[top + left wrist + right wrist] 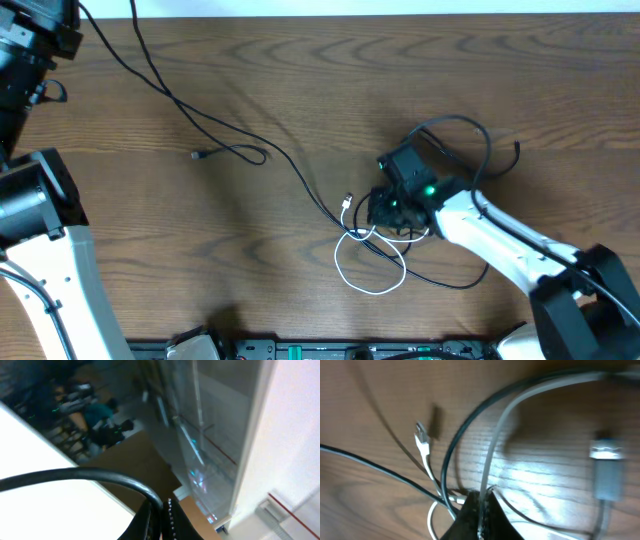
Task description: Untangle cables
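The right gripper (pixel 482 505) has its fingers pressed together. The white cable (pixel 427 457) runs into their tip, so it looks pinched, though the wrist view is blurred. A dark strand curves up past the same tip.

In the overhead view this gripper (pixel 385 212) sits on the knot where the cables cross. The white cable's plug (pixel 347 204) lies just to the left of it, and its loop spreads below it on the wooden table (pixel 300 60).

One black cable (pixel 205 125) stretches away from the gripper toward the table's far left corner. A small plug end (pixel 196 155) lies well off to the gripper's left. A second black cable (pixel 455 285) trails out below and to the right of the gripper.

The left gripper (pixel 161 520) is raised off the table, its fingers closed on a black cable and pointing into the room.
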Available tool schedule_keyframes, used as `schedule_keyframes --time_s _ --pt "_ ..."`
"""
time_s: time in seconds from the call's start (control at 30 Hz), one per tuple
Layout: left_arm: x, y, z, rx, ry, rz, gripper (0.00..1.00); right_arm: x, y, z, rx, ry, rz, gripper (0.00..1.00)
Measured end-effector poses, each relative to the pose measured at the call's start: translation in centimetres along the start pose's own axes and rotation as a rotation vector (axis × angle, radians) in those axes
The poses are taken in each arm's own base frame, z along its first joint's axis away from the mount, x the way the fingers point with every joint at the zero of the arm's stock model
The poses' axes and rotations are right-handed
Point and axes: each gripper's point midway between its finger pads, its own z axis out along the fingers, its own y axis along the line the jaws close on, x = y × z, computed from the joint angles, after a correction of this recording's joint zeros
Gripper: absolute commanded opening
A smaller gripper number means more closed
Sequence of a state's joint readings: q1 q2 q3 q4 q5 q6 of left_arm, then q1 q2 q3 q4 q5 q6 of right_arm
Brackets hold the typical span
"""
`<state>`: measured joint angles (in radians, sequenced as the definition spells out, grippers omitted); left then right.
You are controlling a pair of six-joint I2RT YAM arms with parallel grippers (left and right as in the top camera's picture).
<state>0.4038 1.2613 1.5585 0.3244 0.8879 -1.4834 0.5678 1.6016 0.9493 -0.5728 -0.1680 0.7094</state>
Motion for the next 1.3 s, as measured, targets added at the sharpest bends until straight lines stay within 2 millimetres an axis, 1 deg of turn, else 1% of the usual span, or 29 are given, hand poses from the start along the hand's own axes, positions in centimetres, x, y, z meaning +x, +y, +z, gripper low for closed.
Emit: schedule_keyframes --time_s 0.07,0.1,0.17,0.2,0.23,0.3,0.4,0.47,0.53,0.57,0.6,0.63,0.67,0.73,0.83,0.87,0.9,0.93,1.0,1.03,1.1,1.17,1.3 --pt "0.1 1.3 0.0 -0.045 0.005 -0.034 0.08 -1.7 -0.4 -2.8 0.073 -0.051 0.001 0.01" --pt "0.1 1.8 0.0 -0.062 0.006 -0.049 0.08 -2.7 -0.7 -4.6 0.112 -0.089 0.004 0.01" --pt "0.2 2.9 -0.1 -0.101 0.009 -0.085 0.07 -5.0 -1.4 -8.7 0.2 -0.196 0.012 0.01" --pt "0.2 3.3 -0.1 -0.112 0.009 -0.091 0.08 -6.2 -1.8 -11.2 0.241 -0.262 0.016 0.01" --pt "0.2 3.5 -0.1 -0.117 0.01 -0.091 0.08 -6.9 -2.1 -13.0 0.276 -0.308 0.021 0.01" --pt "0.2 3.9 0.0 -0.123 0.011 -0.083 0.08 -8.8 -2.9 -17.8 0.336 -0.439 0.044 0.01" --pt "0.1 4.1 0.0 -0.126 0.012 -0.064 0.08 -10.5 -3.8 -23.4 0.381 -0.596 0.087 0.02" --pt "0.1 4.3 0.0 -0.133 0.013 -0.063 0.07 -10.9 -4.3 -26.0 0.381 -0.666 0.115 0.01" --pt "0.2 4.4 0.0 -0.139 0.014 -0.06 0.07 -10.8 -4.6 -27.2 0.367 -0.69 0.13 0.03" --pt "0.2 4.5 0.0 -0.141 0.015 -0.059 0.07 -10.7 -4.5 -27.4 0.347 -0.687 0.131 0.06" --pt "0.2 4.5 0.0 -0.141 0.015 -0.055 0.07 -10.5 -4.3 -27.3 0.33 -0.676 0.125 0.1" --pt "0.2 4.5 0.0 -0.141 0.015 -0.052 0.07 -10.4 -3.7 -26.9 0.294 -0.653 0.109 0.15" --pt "0.2 4.5 0.0 -0.141 0.016 -0.048 0.07 -10.4 -2.6 -26.2 0.242 -0.626 0.083 0.21" --pt "0.2 4.5 0.0 -0.141 0.016 -0.041 0.07 -10.4 -0.5 -24.7 0.142 -0.571 0.016 0.37" --pt "0.3 4.5 0.0 -0.139 0.026 -0.035 0.08 -10.0 3.3 -21.4 -0.01 -0.465 -0.142 0.6" --pt "0.4 4.5 0.1 -0.138 0.031 -0.036 0.08 -9.6 4.8 -19.9 -0.064 -0.42 -0.216 0.73" --pt "0.6 4.4 0.1 -0.136 0.038 -0.036 0.07 -9.1 6.1 -18.5 -0.112 -0.377 -0.285 0.78" --pt "0.9 4.4 0.3 -0.133 0.046 -0.041 0.07 -8.6 7.2 -17.2 -0.152 -0.34 -0.351 0.81" --pt "1.6 4.2 0.6 -0.125 0.067 -0.071 0.07 -7.5 9.4 -14.5 -0.229 -0.262 -0.452 0.9" --pt "2.4 3.9 1.0 -0.113 0.09 -0.105 0.07 -6.9 11.1 -12.6 -0.28 -0.22 -0.518 0.92" --pt "3.4 3.1 1.7 -0.08 0.12 -0.139 0.07 -6.3 13.2 -10.4 -0.336 -0.19 -0.592 0.94" --pt "4.5 1.6 2.4 -0.023 0.152 -0.149 0.08 -6.0 14.5 -9.0 -0.37 -0.183 -0.631 0.94" --pt "7.1 -2.4 3.3 0.122 0.229 -0.147 0.08 -5.6 17.2 -5.8 -0.426 -0.178 -0.705 0.96"
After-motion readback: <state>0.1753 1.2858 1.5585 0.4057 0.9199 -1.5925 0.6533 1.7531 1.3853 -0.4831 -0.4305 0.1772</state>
